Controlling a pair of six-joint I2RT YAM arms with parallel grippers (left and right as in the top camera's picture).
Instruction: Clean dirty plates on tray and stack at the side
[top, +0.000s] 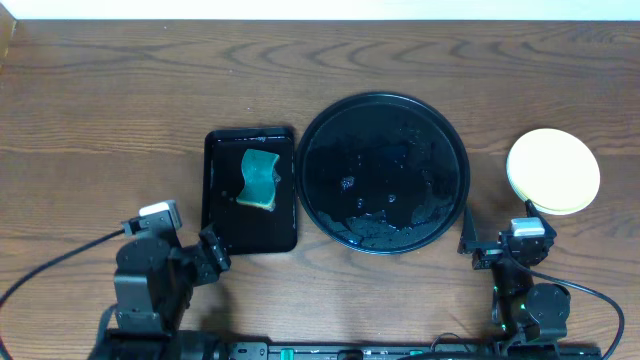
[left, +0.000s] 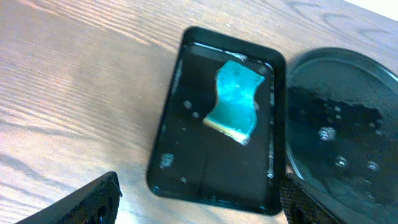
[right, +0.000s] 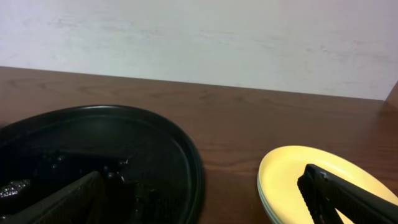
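Left arm: it is seen raised above the near edge of the table (top: 100, 100), left of centre, with its wrist angled toward the rectangular tray (top: 250, 190).
Left gripper (top: 215, 250): the jaws are spread wide and nothing is held; in the left wrist view only the dark fingertips (left: 93, 202) are seen at the bottom corners, one above bare wood, the other at the round tray's edge.
Right arm: it is seen drawn back at the near right edge, pointed away from the robot, between the round tray (top: 382, 172) and the plates (top: 553, 171).
Right gripper (top: 497, 235): the jaws are fully parted and empty; in the right wrist view one finger is seen over the round tray's rim, the other over the yellow plate.
Plates: they are stacked on the table right of the round tray and apart from it, with the pale yellow one on top and a paler edge seen beneath.
Round tray: it is seen at table centre, glossy and wet with droplets, with no plate on it.
Rectangular tray: it is placed just left of the round tray, and a teal sponge (top: 259, 178) is seen lying in it.
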